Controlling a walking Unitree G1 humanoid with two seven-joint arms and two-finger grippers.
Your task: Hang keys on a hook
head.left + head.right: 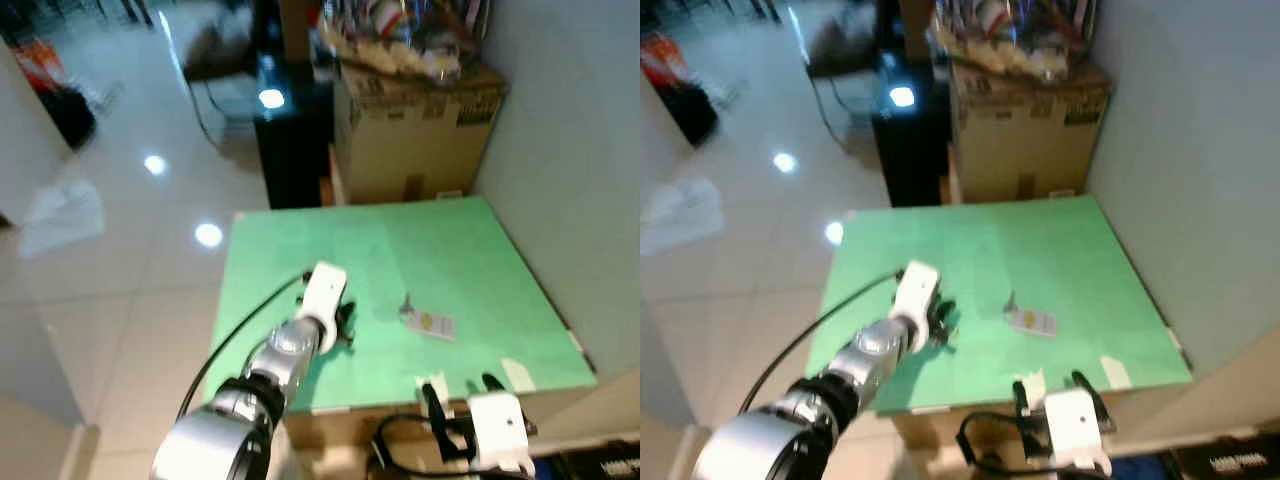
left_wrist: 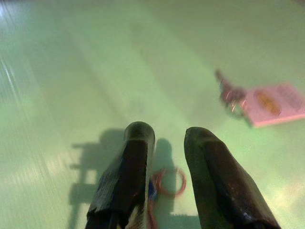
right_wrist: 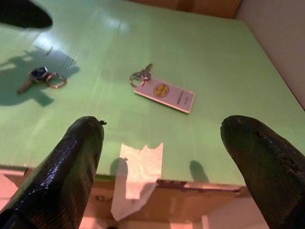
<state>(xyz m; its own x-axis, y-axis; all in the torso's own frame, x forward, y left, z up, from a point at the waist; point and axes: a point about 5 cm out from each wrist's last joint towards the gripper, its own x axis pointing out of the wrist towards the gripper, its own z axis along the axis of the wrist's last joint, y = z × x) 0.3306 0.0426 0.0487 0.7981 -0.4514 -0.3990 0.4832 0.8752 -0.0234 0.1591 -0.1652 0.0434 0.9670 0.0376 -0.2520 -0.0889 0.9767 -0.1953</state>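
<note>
A key ring with a white rectangular tag (image 1: 428, 322) lies flat near the middle of the green table (image 1: 400, 250); the same tag (image 3: 164, 90) is in the right wrist view. A second small key with a blue head and a ring (image 3: 40, 78) lies to its left, and its ring (image 2: 169, 181) is below my left gripper (image 1: 345, 325). That gripper hovers well above it, fingers (image 2: 136, 157) a narrow gap apart and holding nothing. My right gripper (image 1: 462, 388) stands wide open at the table's front edge, short of the tagged keys.
A cardboard box (image 1: 415, 130) full of clutter and a black cabinet (image 1: 290, 140) stand behind the table. A pale wall (image 1: 580, 150) runs along the right side. Scraps of white tape (image 3: 138, 176) stick to the front edge. Glossy floor (image 1: 120, 260) lies to the left.
</note>
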